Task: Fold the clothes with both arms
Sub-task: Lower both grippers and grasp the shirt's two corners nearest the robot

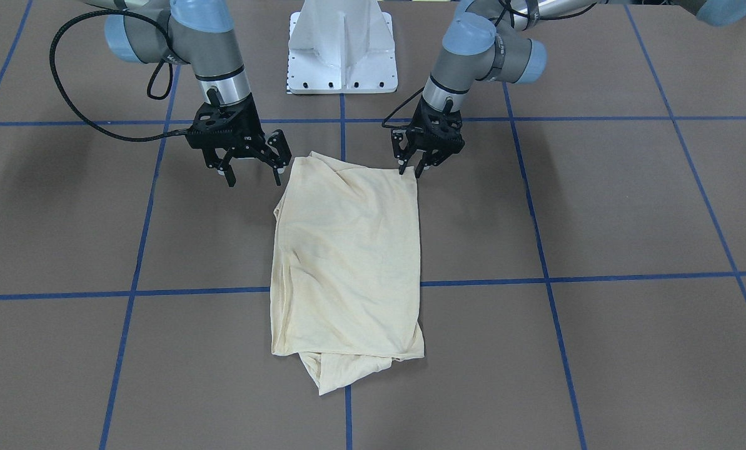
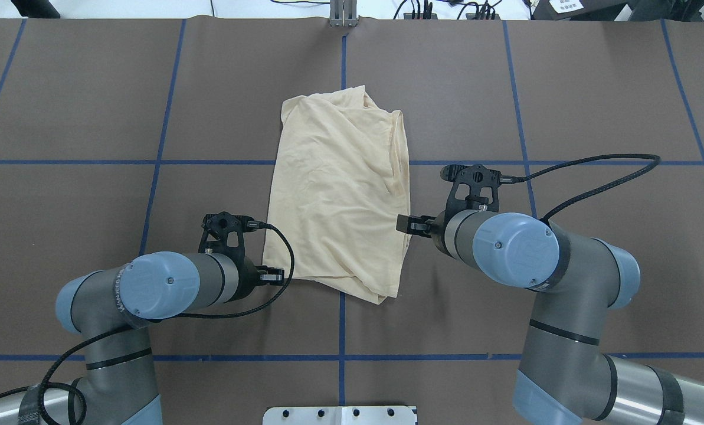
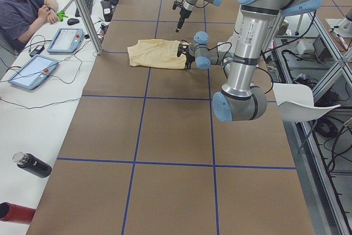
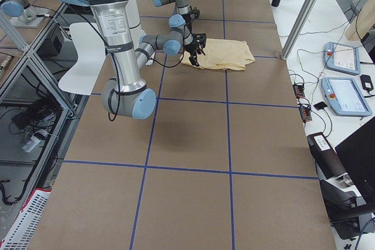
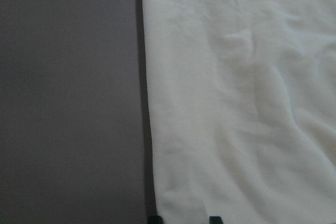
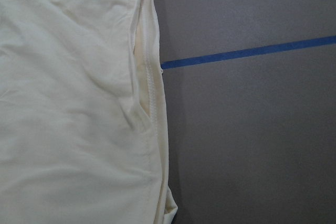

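The pale cream-yellow shirt (image 1: 347, 250) lies folded into a narrow rectangle on the brown table, print hidden; it also shows in the overhead view (image 2: 340, 189). My left gripper (image 1: 410, 170) is low at the shirt's near corner, its jaws only a little apart. In the left wrist view its fingertips (image 5: 153, 219) straddle the shirt's edge (image 5: 157, 129). My right gripper (image 1: 254, 181) is wide open and empty, just beside the shirt's other near corner and not touching it. The right wrist view shows the shirt's hemmed edge (image 6: 149, 82) and no fingers.
The white pedestal base (image 1: 342, 50) stands behind the shirt between the arms. Blue tape lines (image 1: 598, 275) cross the table. An operator (image 3: 22, 4) sits at a side bench with tablets (image 3: 33, 70) and a bottle (image 3: 33, 164). A metal post (image 3: 82, 9) stands at the table's edge.
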{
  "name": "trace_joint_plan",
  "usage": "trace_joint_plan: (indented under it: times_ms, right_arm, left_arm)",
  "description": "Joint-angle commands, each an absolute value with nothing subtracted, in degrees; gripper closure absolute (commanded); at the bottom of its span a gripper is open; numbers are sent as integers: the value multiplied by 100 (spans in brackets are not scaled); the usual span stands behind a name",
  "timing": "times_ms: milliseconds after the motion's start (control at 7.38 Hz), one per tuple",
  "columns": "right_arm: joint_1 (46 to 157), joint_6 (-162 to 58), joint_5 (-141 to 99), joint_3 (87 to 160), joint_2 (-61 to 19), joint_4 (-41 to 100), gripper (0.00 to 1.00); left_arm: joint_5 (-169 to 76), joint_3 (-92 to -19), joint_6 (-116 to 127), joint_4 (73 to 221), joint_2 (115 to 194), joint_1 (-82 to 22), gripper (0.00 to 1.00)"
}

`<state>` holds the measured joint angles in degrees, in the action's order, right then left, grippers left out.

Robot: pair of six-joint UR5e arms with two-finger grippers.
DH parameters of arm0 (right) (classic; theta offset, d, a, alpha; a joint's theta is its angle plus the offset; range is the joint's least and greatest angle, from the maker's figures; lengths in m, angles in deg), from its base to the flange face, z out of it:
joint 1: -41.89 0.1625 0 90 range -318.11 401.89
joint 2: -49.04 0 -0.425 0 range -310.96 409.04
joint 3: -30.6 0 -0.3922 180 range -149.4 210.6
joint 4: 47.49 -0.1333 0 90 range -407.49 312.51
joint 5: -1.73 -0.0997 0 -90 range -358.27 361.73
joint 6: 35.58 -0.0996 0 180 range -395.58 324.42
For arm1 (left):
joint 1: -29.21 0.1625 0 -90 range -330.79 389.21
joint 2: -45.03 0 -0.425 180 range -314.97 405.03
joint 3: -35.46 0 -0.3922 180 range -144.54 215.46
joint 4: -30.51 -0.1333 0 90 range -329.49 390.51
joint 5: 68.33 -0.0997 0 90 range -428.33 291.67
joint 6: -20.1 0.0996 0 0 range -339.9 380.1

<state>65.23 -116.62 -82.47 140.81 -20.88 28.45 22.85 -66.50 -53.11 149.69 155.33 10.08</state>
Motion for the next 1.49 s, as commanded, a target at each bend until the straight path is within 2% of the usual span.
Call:
trace_joint_plan:
  times_ms: [0, 136, 271, 407, 542, 1084, 1220, 1356]
  right_arm:
    - [6509, -11662, -8247, 14082, -2084, 2844, 0]
    - [6509, -11662, -8247, 14073, -2092, 2844, 0]
    - [6509, -11662, -8247, 14082, -2092, 2853, 0]
    - [6500, -11662, -8238, 14073, -2084, 2853, 0]
    - [6483, -11662, -8229, 14082, -2084, 2845, 0]
    - [5782, -12687, -7250, 13846, -2005, 2906, 2]
    - [5666, -12751, -7027, 13679, -1926, 2897, 6]
    - [5656, -12786, -7008, 13564, -1821, 2932, 20]
  left_arm:
    - [2386, -6632, -5311, 14969, 15525, 1014, 56]
    - [2413, -6632, -5311, 14969, 15524, 1014, 55]
    - [2413, -6632, -5311, 14978, 15533, 1014, 59]
    - [2413, -6641, -5320, 14969, 15533, 1014, 86]
    - [2422, -6658, -5329, 14978, 15533, 1005, 100]
    - [2413, -6711, -5399, 14978, 15533, 1005, 100]
    - [2413, -6720, -5399, 14978, 15525, 1005, 100]
    - [2413, -6720, -5399, 14978, 15524, 1014, 100]
